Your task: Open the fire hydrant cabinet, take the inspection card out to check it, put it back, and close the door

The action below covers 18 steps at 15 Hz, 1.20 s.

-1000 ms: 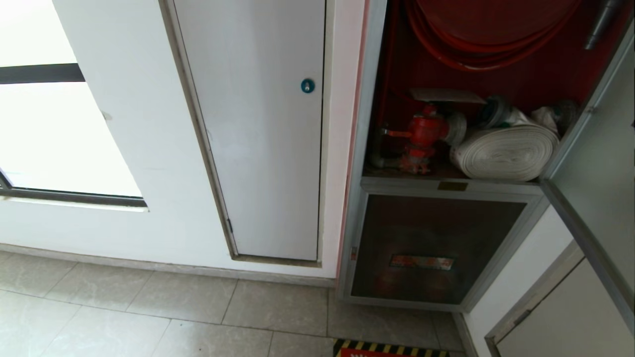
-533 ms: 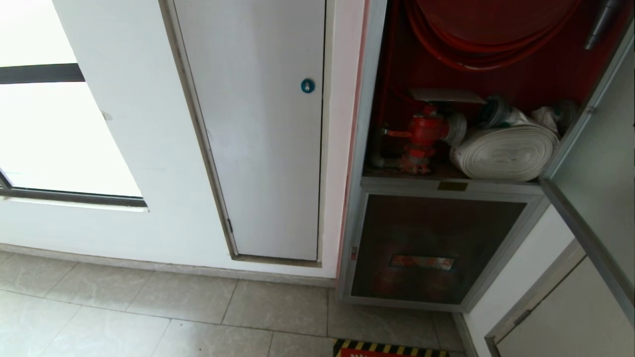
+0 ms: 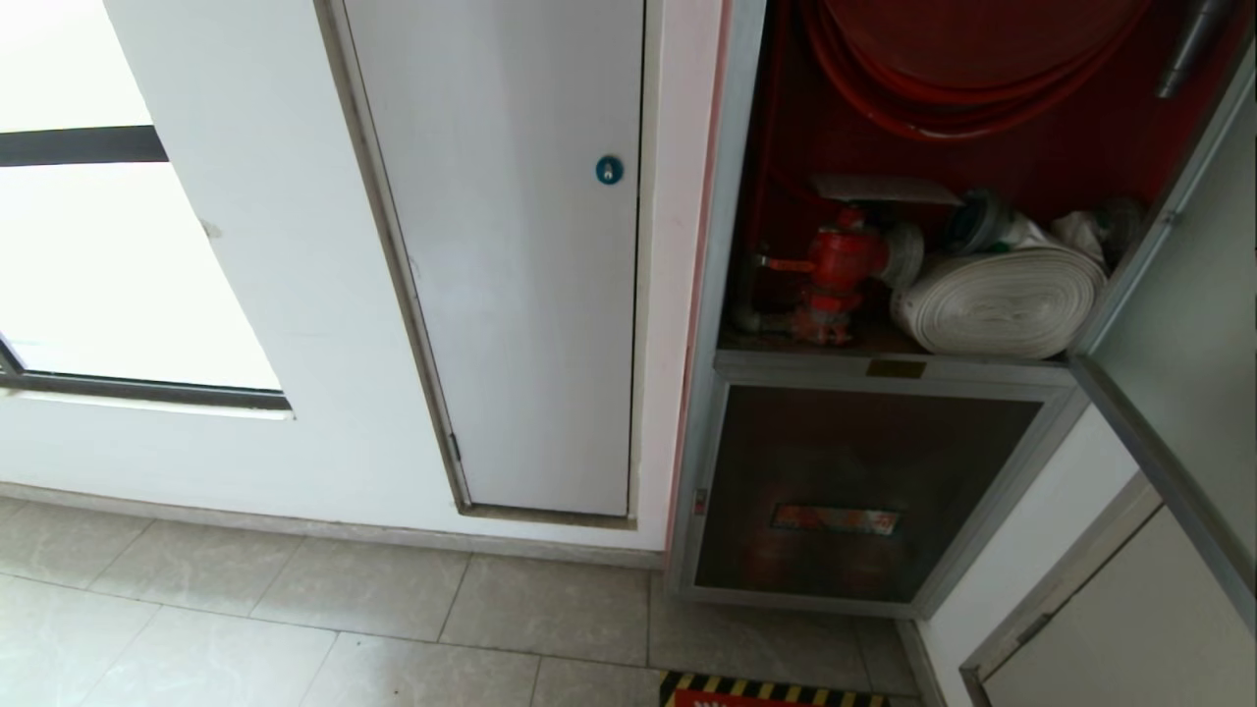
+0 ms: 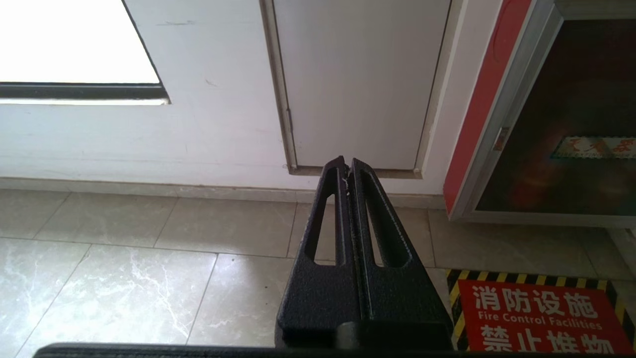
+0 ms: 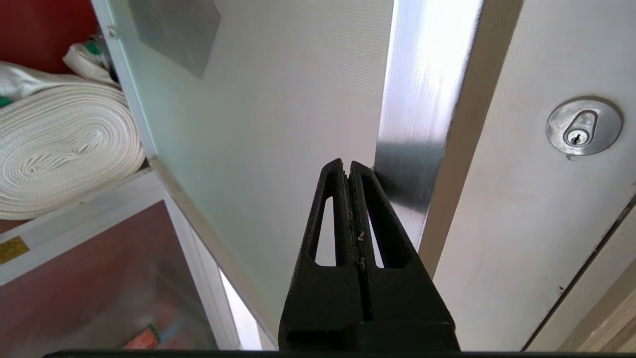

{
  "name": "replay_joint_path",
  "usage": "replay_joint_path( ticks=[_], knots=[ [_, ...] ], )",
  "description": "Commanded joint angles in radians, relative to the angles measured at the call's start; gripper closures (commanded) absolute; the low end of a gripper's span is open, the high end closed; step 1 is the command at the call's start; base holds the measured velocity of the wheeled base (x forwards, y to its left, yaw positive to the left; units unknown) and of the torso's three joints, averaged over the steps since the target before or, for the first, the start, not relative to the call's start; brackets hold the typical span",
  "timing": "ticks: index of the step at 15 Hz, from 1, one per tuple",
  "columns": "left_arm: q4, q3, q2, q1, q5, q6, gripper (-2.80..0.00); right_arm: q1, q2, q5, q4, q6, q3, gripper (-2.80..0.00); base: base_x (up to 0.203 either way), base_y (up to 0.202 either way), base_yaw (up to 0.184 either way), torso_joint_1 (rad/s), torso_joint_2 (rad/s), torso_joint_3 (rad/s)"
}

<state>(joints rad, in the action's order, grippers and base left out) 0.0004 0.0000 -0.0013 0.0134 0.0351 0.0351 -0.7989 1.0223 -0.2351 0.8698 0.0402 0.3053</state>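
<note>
Beside the open silver-framed door (image 5: 278, 124), the right end effector (image 5: 348, 166) is pressed together.

Fire hydrant cabinet (image 3: 732, 245) right of panel door (image 3: 511, 255), rolled hose (image 3: 997, 299) inside right of hydrant valve (image 3: 835, 270), door (image 3: 1178, 324) swung open rightward

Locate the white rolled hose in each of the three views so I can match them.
Head view: white rolled hose on the open cabinet's floor, right of the red hydrant valve.
Left wrist view: not in it.
Right wrist view: hose beside the door.
Shared landmark: lower dark glass panel.
</note>
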Motion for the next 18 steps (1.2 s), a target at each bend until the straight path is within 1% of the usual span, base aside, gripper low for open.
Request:
replay_joint_path(
  ticks=[1, 2, 3, 4, 6, 11, 14, 15, 16, 18],
  knots=[
    [0.001, 0.0, 0.001, 0.0, 0.0, 0.0, 0.0, 0.001, -0.028, 0.0, 0.006, -0.001, -0.007, 0.0, 0.0, 0.0, 0.0, 0.0, 0.0, 0.0],
    [0.001, 0.001, 0.001, 0.0, 0.0, 0.0, 0.0, 0.012, -0.052, 0.013, 0.008, -0.003, -0.013, 0.0, 0.0, 0.0, 0.0, 0.0, 0.0, 0.0],
    [0.001, 0.002, 0.001, 0.0, 0.0, 0.0, 0.0, 0.044, -0.083, 0.044, 0.01, -0.003, -0.024, 0.0, 0.0, 0.0, 0.0, 0.0, 0.0, 0.0],
    [0.0, 0.0, 0.001, 0.0, 0.0, 0.0, 0.0, 0.082, -0.115, 0.073, 0.008, -0.004, -0.037, 0.0, 0.0, 0.0, 0.0, 0.0, 0.0, 0.0],
    [0.0, 0.001, 0.001, 0.0, 0.0, 0.0, 0.0, 0.179, -0.17, 0.093, 0.008, -0.007, -0.062, 0.0, 0.0, 0.0, 0.0, 0.0, 0.0, 0.0],
    [0.001, 0.0, 0.001, 0.0, 0.0, 0.0, 0.0, 0.493, -0.308, 0.083, 0.009, -0.009, -0.103, 0.0, 0.0, 0.0, 0.0, 0.0, 0.0, 0.0],
    [0.001, 0.0, 0.001, 0.0, 0.0, 0.0, 0.0, 0.647, -0.411, 0.04, 0.0, -0.013, -0.105, 0.0, 0.0, 0.0, 0.0, 0.0, 0.0, 0.0],
    [0.0, 0.001, 0.001, 0.0, 0.0, 0.0, 0.0, 0.678, -0.454, 0.032, -0.02, -0.023, -0.107, 0.0, 0.0, 0.0, 0.0, 0.0, 0.0, 0.0],
    [0.001, 0.0, 0.001, 0.0, 0.0, 0.0, 0.0, 0.701, -0.507, 0.028, -0.074, -0.037, -0.107, 0.0, 0.0, 0.0, 0.0, 0.0, 0.0, 0.0],
    [0.0, 0.001, 0.001, 0.002, 0.0, 0.0, 0.0, 0.734, -0.597, 0.026, -0.236, -0.05, -0.107, 0.0, 0.0, 0.0, 0.0, 0.0, 0.0, 0.0]
  ],
)
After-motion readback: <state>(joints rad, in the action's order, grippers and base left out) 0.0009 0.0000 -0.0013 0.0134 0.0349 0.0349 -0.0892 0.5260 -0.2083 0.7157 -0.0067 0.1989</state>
